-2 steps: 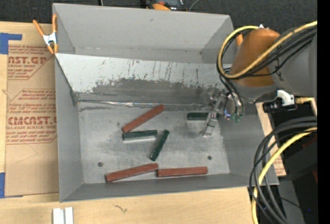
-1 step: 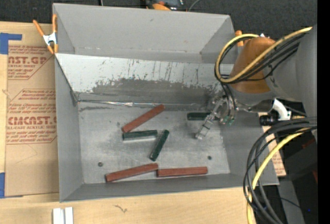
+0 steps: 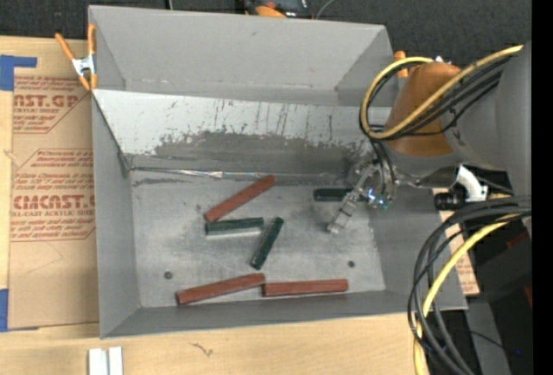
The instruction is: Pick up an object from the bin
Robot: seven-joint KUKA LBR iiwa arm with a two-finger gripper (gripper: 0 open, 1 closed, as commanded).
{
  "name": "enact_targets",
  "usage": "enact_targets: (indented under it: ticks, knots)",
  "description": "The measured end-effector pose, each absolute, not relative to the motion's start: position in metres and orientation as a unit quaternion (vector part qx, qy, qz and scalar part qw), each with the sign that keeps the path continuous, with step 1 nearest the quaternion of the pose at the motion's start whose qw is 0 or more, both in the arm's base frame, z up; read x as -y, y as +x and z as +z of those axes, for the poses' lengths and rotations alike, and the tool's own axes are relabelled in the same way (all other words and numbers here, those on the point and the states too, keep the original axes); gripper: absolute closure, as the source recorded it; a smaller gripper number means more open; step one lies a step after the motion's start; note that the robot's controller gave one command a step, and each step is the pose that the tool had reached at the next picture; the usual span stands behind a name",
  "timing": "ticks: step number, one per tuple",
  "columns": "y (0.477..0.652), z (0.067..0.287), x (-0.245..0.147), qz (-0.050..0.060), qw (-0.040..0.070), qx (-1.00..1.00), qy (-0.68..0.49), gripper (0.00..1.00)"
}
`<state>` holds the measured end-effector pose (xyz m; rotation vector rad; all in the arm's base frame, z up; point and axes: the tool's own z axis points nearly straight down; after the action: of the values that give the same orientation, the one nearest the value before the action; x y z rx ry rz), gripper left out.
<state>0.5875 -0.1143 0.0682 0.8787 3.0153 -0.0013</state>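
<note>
At the right end of the grey metal bin (image 3: 226, 54), close under its scuffed back wall, the hand (image 3: 346, 211) hangs low over the floor. It is carried there by the arm (image 3: 488, 118), which leans in across the right rim. Whether the hand is wide or narrow I cannot tell, since its tip is a tangle of dark metal and glare. I see nothing held in it.

The nearest thing is a short dark green bar (image 3: 329, 193), lying flat and roughly parallel to the back wall, just beside the hand on its left. It may be touching the hand, but the view does not settle that. By closeness alone it looks the likeliest pick. Lying so near the wall and the corner, it probably leaves little room on its far side, so a grasp across its narrow width would suit better than one along its length.

The other things lie well apart from the hand, scattered flat on the floor rather than heaped, so each could be taken singly:
- A red-brown bar (image 3: 239, 198) lies slanted near the middle.
- A dark green bar (image 3: 234, 226) lies level just below it, their left ends close together.
- A second dark green bar (image 3: 267, 243) is tilted beside that one's right end.
- Two more red-brown bars lie along the front wall, the left one (image 3: 220, 289) and the right one (image 3: 305, 287), nearly end to end.

The pick itself looks not yet made.
</note>
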Motion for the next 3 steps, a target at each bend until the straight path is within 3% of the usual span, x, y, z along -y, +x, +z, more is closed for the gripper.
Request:
enact_targets:
  ticks: [1,2,3]
  knots:
    - [0.588,0.069,0.114,-0.001,0.001,-0.960,0.280,1.00]
    - [0.589,0.083,0.114,0.000,0.002,-0.960,0.279,1.00]
    - [0.590,0.141,0.114,0.001,0.004,-0.960,0.279,1.00]
